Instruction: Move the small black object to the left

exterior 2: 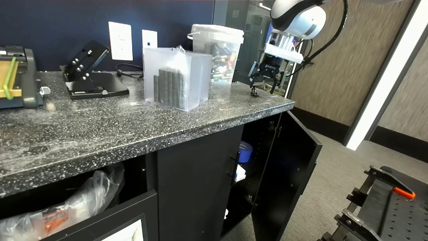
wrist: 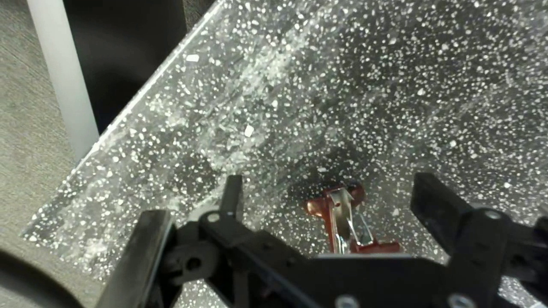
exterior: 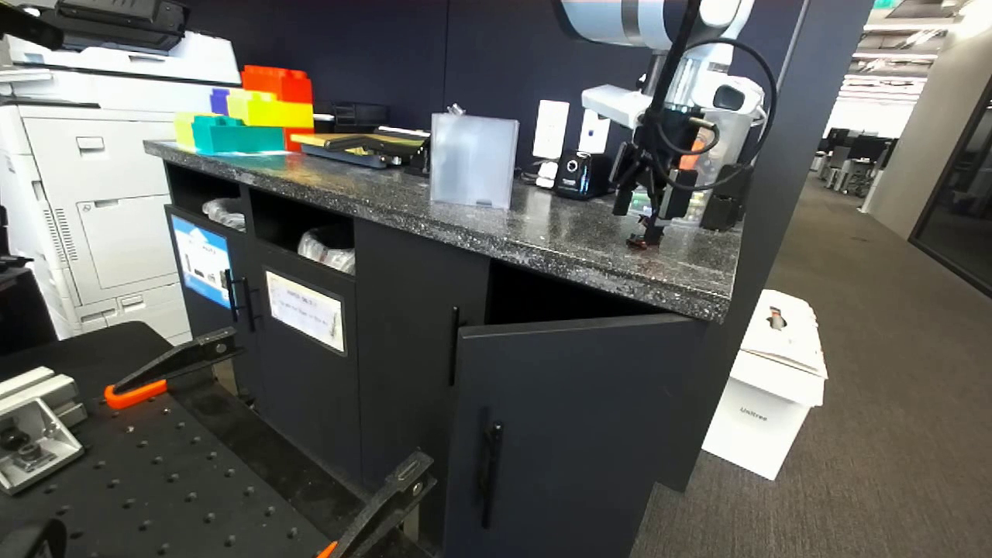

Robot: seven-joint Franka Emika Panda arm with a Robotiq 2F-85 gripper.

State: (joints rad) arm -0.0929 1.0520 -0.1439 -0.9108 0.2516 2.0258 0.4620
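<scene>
The small black object (exterior 2: 254, 91) is a tiny dark lump on the speckled countertop near its end. It also shows in an exterior view (exterior: 638, 242). In the wrist view the small object (wrist: 341, 214) looks dark red with a shiny metal strip, and its lower end is hidden behind the gripper body. My gripper (wrist: 329, 185) is open above it, with one finger on either side and a gap to each. The gripper also shows in both exterior views (exterior: 649, 209) (exterior 2: 263, 87), pointing down. I cannot tell how far the fingertips are above the countertop.
A frosted clear box (exterior: 473, 161) (exterior 2: 177, 77) stands on the countertop (exterior 2: 110, 124). A lidded bucket of batteries (exterior 2: 222, 53) stands behind the gripper. A black electric sharpener-like box (exterior: 581, 174) is by the wall. A cabinet door (exterior: 573, 418) hangs open below. The counter's edge (wrist: 150, 81) is close.
</scene>
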